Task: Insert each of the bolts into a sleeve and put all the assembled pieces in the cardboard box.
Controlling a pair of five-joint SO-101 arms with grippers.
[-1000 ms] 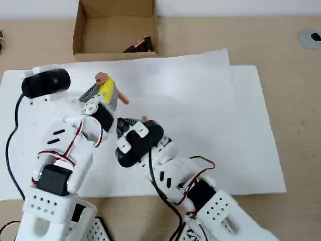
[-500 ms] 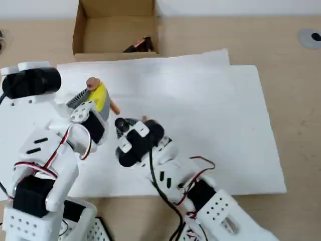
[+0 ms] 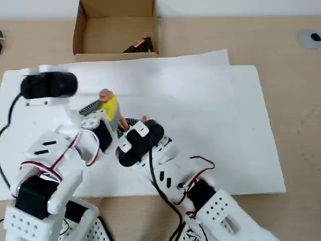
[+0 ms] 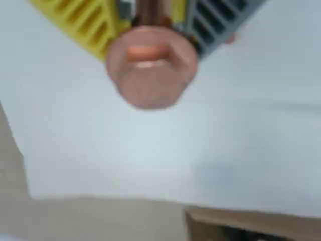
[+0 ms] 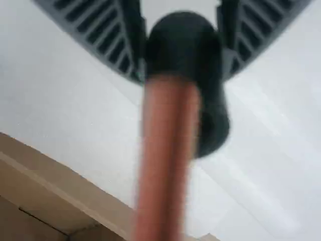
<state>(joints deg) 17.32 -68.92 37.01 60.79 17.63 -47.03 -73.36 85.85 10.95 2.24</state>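
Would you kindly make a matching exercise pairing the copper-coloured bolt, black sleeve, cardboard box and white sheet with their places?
Things:
1. copper-coloured metal bolt
2. black cylindrical sleeve
3. brown cardboard box
4. white sheet

Places:
A. spread flat on the wooden table
B. gripped in the right tool
C. beyond the sheet, dark pieces inside
D. gripped in the left tool

Pairs: 1-D, 2-B, 3-C, 4-A.

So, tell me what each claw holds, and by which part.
Left claw: copper-coloured bolt, gripped on its shank behind the head. Right claw: black cylindrical sleeve, gripped across its sides.
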